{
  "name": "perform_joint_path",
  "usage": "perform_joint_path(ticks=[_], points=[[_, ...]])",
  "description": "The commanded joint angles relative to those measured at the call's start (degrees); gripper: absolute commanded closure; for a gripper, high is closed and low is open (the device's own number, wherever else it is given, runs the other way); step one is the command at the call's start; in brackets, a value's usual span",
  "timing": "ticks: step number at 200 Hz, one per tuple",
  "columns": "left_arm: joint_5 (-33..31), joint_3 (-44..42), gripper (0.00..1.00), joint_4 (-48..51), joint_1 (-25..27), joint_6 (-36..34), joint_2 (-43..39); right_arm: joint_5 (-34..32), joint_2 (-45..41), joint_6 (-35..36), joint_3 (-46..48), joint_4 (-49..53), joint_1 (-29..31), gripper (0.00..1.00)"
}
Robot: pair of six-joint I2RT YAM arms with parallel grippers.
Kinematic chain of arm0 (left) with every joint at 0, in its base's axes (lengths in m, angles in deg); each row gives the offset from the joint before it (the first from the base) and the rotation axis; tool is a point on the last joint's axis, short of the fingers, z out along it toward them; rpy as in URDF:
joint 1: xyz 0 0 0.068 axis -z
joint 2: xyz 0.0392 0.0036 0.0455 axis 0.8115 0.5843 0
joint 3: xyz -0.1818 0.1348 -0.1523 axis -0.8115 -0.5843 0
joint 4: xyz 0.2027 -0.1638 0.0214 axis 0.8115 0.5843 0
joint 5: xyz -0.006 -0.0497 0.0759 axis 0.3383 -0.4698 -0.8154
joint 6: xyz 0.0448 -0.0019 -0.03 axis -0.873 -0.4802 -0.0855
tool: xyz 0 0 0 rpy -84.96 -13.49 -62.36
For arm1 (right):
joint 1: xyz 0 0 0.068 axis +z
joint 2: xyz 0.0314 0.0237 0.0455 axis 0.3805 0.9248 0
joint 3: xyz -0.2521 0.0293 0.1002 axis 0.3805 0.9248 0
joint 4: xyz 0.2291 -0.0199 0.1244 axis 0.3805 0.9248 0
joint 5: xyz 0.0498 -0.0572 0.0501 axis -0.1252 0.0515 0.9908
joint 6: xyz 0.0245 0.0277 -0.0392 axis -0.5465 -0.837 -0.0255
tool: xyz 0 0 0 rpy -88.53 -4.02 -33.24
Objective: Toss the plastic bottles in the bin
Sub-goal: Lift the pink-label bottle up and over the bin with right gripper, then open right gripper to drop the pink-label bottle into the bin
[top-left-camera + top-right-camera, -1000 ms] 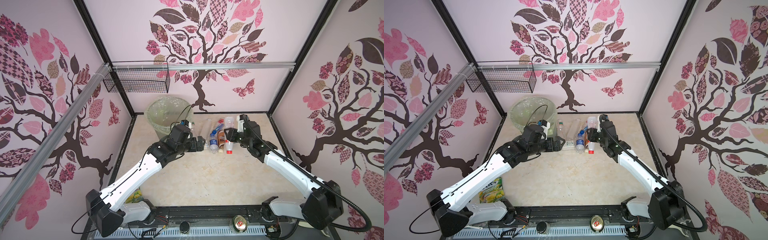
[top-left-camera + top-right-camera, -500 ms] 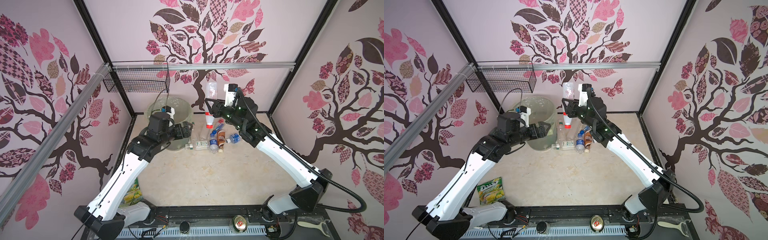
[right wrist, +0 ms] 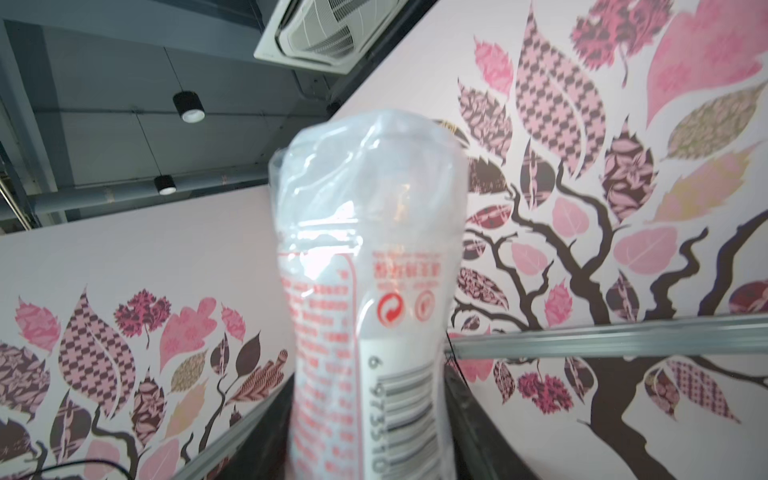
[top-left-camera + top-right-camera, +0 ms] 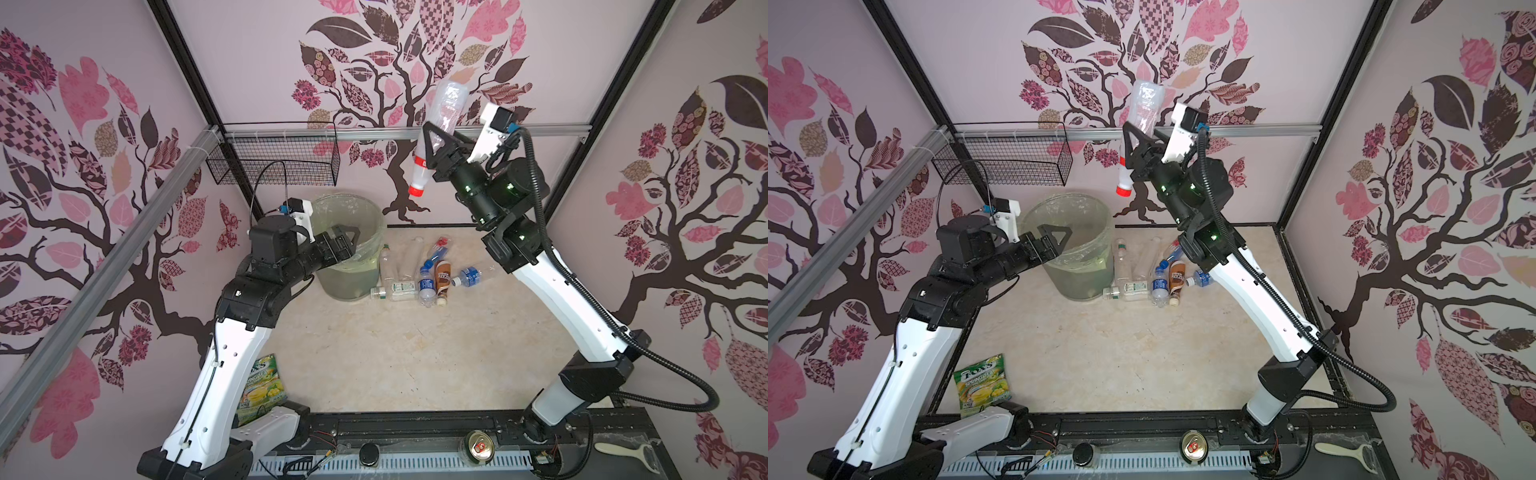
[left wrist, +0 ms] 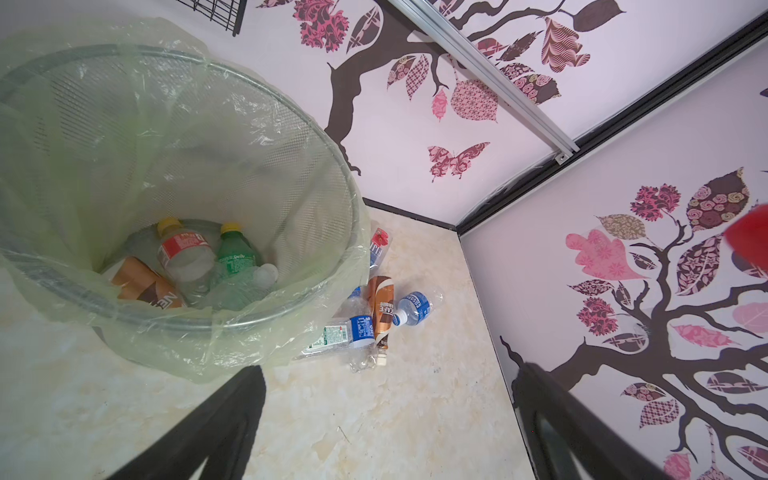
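Note:
My right gripper [image 4: 436, 141] [image 4: 1138, 141] is shut on a clear plastic bottle [image 4: 442, 112] [image 4: 1144, 108] [image 3: 370, 257] with a red-and-white label. It holds the bottle high by the back wall, red cap down, right of the bin. The bin [image 4: 376, 232] [image 4: 1106, 232] [image 5: 291, 137] is pale green and bag-lined, with several bottles [image 5: 187, 257] lying in its bottom. My left gripper [image 4: 347, 237] [image 4: 1057, 239] [image 5: 388, 374] hangs open and empty over the bin's near rim. Several more plastic bottles [image 4: 422, 284] [image 4: 1154, 284] [image 5: 365, 320] lie in a pile on the floor to the right of the bin.
A black wire basket [image 4: 274, 164] hangs on the back rail above the bin. A green snack packet [image 4: 259, 386] lies by the left arm's base. A metal can [image 4: 478, 451] and a white peeler [image 4: 619, 449] sit on the front ledge.
My right arm has lifted the red-capped bottle from the floor pile to high by the back wall. My left arm has swung away from the pile to the bin's rim, still open.

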Motion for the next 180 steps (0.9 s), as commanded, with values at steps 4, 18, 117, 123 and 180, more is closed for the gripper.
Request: perform_joint_path(ticks=[4,18,117,123,180], points=[[1.29,0.32,0.02,-0.02,-0.92,-0.78,-1.79,-4.16,5.02,-0.16,-5.89,-5.0,0.08,0.49],[2.43,-0.43,0.02,-0.03,-2.35,-0.76,-2.36,-2.64,9.99,-1.97,-11.69,-1.1,0.1,0.49],[16.31,-9.11,0.02,-1.98,-17.38,2.37,-5.57,7.8,43.57,-3.75,-42.56,20.63,5.71,0.01],[16.27,-9.51,0.02,-2.19,-17.42,2.35,-5.59,7.16,41.99,-3.51,-39.98,19.71,5.7,0.01],[16.19,-11.36,0.02,-3.54,-17.39,2.81,-5.18,2.9,28.35,0.8,-23.08,12.87,5.58,0.01]])
